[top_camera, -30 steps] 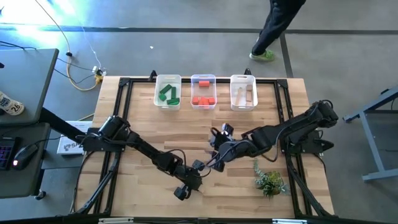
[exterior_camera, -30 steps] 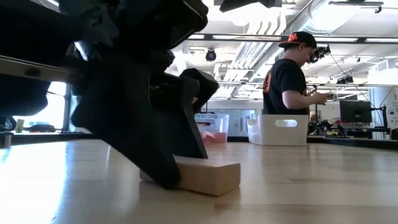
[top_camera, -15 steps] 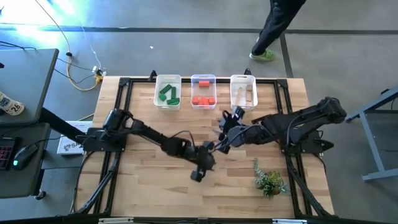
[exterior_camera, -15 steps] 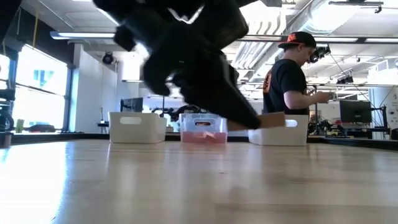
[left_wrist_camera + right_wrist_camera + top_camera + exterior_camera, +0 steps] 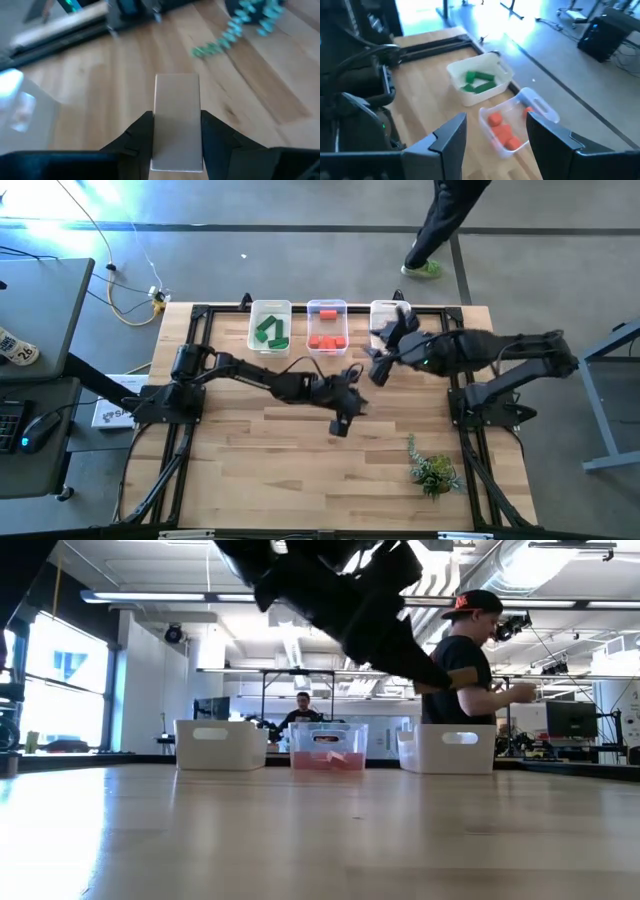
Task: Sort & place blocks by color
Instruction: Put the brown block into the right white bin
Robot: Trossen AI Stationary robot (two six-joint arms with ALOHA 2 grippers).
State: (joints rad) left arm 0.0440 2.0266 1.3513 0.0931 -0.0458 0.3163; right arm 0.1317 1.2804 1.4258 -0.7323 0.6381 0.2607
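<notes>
Three bins sit in a row at the top centre of the high view, along the far edge of my table [image 5: 230, 470]. The left bin [image 5: 270, 327] holds green blocks [image 5: 270, 331]. The middle bin [image 5: 327, 326] holds red blocks [image 5: 327, 341]; my right wrist view shows them too, orange-red lumps in the clear tub. The right-hand bin [image 5: 384, 310] is mostly covered by my right arm, so its contents are hidden from above, and in the low view its white wall hides them as well.

My left gripper [image 5: 341, 415] hangs over the table's centre, clamped on a pale wooden block [image 5: 176, 122], one finger pressed to each long side. My right gripper [image 5: 381, 367] is up by the right-hand bin, fingers apart with nothing between them.

A small green plant [image 5: 433, 471] sits lower right. In the low view a person [image 5: 470, 665] stands behind the bins, and my left arm reaches down from the top, the pale block at its fingertips.
</notes>
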